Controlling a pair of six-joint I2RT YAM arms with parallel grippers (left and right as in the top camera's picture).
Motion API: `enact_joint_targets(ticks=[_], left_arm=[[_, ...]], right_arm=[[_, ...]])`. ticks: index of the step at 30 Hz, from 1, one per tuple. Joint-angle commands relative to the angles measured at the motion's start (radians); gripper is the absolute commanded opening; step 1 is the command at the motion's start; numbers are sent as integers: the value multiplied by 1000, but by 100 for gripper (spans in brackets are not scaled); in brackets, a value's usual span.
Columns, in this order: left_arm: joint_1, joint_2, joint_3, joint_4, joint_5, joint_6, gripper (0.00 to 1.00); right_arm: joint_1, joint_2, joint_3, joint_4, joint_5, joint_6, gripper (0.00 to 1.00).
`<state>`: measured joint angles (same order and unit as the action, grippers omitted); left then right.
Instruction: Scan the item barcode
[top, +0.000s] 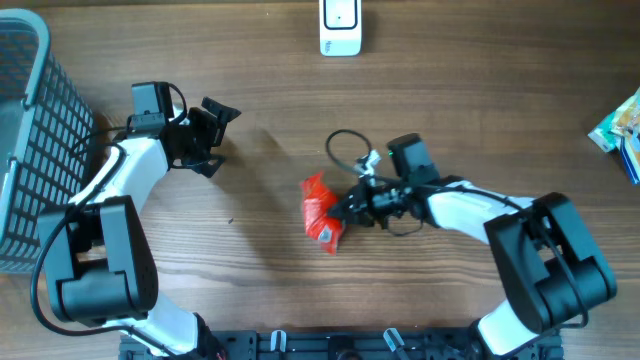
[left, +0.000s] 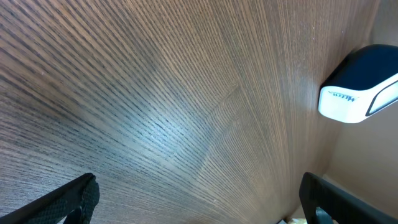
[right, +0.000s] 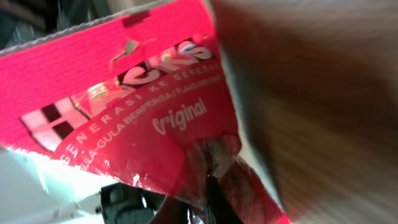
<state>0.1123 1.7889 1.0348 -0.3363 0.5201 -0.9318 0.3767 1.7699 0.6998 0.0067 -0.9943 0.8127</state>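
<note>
The right gripper (top: 347, 207) pinches the red candy packet (top: 320, 212) at mid-table, its long axis pointing roughly toward the white scanner (top: 340, 28) beyond (the left gripper (top: 212, 137) gapes wide, well apart from the packet).

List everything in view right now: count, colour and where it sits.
red packet: one, red with white lettering, table centre, pinched at its right side.
scanner: one, white, middle of the far edge.
basket: one, grey mesh, left edge.
colourful packs: count unclear, blue and green, right edge, mostly cut off.
table: one, brown wood.
left gripper: one, black, open and empty, left of centre.
right gripper: one, black, shut on the red packet.
</note>
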Motion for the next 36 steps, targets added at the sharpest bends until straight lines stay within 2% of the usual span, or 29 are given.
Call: enact_joint_targets(ticks=[1,2,3,4,7,10,13,14,15,16,17,21,24,28,30,36], left_arm=[[1,-16,-1,2,-6,16,100],[1,-16,-1,2,-6,16,100],[1,-16,-1,2,-6,16,100],[1,-16,-1,2,-6,16,100],[1,-16,-1,2,-6,16,100],[1,-16,-1,2,-6,16,100],[1,-16,-1,2,-6,16,100],[1,-16,-1,2,-6,16,100],[1,-16,-1,2,-6,16,100],[1,-16,-1,2,-6,16,100],[1,-16,-1,2,-6,16,100],[1,-16,-1,2,-6,16,100],[1,-16,-1,2,-6,16,100],[1,-16,-1,2,-6,16,100],[1,-16,-1,2,-6,16,100],[1,-16,-1,2,-6,16,100]], right_arm=[[-113,9,-6,-72,133,-103,13],[-141,9,-5,-118,185,-138,17],[-166,9,2,-172,232,-171,31],[-213,8,40,-315,321,-270,56],[-241,4,114,-466,406,-352,72],[-244,-5,238,-655,491,-423,77],[-243,-19,360,-803,483,-509,69],[-243,-24,386,-830,460,-546,58],[-242,-34,410,-857,415,-586,35],[-238,-43,428,-875,370,-616,18],[-231,-48,443,-887,334,-633,7],[-163,-61,452,-857,254,-637,4],[-54,-61,452,-776,222,-624,4],[58,-43,417,-644,237,-490,4],[66,-19,376,-586,237,-436,4],[30,101,286,-506,235,-447,4]])
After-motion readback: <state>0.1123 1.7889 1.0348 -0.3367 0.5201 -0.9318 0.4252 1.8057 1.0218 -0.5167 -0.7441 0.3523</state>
